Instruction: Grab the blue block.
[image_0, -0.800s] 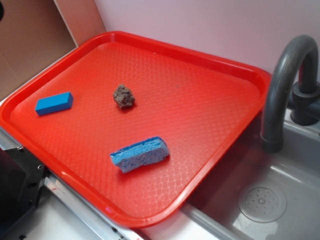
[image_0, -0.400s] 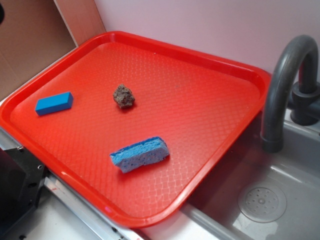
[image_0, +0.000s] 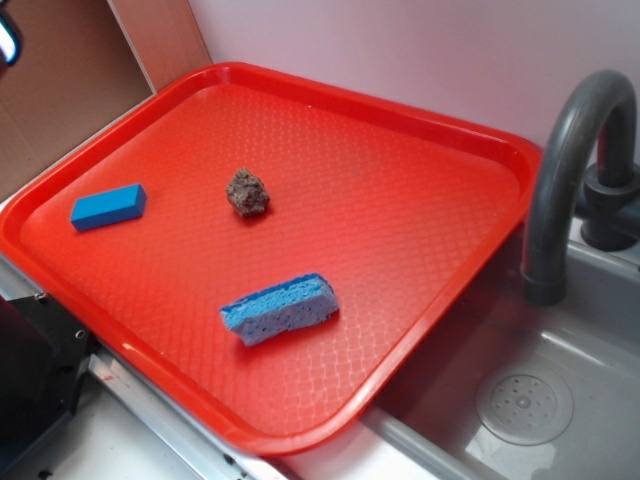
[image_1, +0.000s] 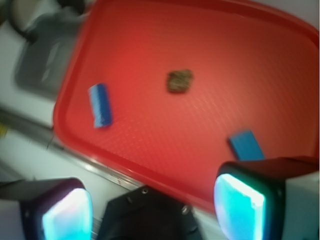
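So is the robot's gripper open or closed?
Open. In the wrist view the gripper has its two fingers wide apart, nothing between them, above the red plastic tray.

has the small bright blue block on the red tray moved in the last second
No. The small bright-blue rectangular block lies in the same spot near the red plastic tray's left rim, left of the brown lumpy rock, untouched.

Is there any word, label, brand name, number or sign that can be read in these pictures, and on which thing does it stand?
None: no readable text in either view.
The small solid bright-blue block, the porous light-blue sponge, the brown rough lump, the red plastic tray and the grey faucet bear no marks.
The wrist view is blurred; nothing legible shows there.
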